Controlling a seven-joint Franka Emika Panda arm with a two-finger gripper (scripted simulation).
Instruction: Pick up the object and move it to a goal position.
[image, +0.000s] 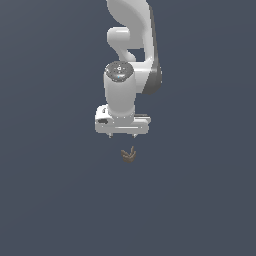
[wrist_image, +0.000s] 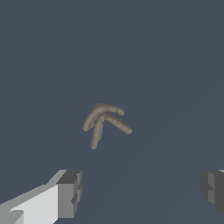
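Bench (image: 45, 200): plain dark slate surface filling both views, with no edge in sight.
Arm (image: 131, 45): white Panda links with a dark grey joint band, reaching in from the upper part of the exterior view and ending in a vertical wrist cylinder that points straight down.
Tool (image: 123, 135): white hand block under the wrist, turned downward; only two short finger stubs show beneath it in the exterior view.
Tool state: spread wide, holding nothing; in the wrist view the two grey fingertips (wrist_image: 70, 192) sit far apart with bare surface between them.
Object (image: 129, 154): small dark brown forked piece, V-shaped in the exterior view, with thin curved prongs joining at one end; much smaller than the tool.
Object place: lying below the tool, apart from its fingers, a little toward the exterior view's right of the tool's midline.
Object in wrist view (wrist_image: 104, 122): brownish curved prongs spreading from a shared bend, seen ahead of the open fingers and nearer the lighter, white-backed one; no finger touches it.
Contact with bench: cannot tell for certain; no clear shadow shows under the piece.
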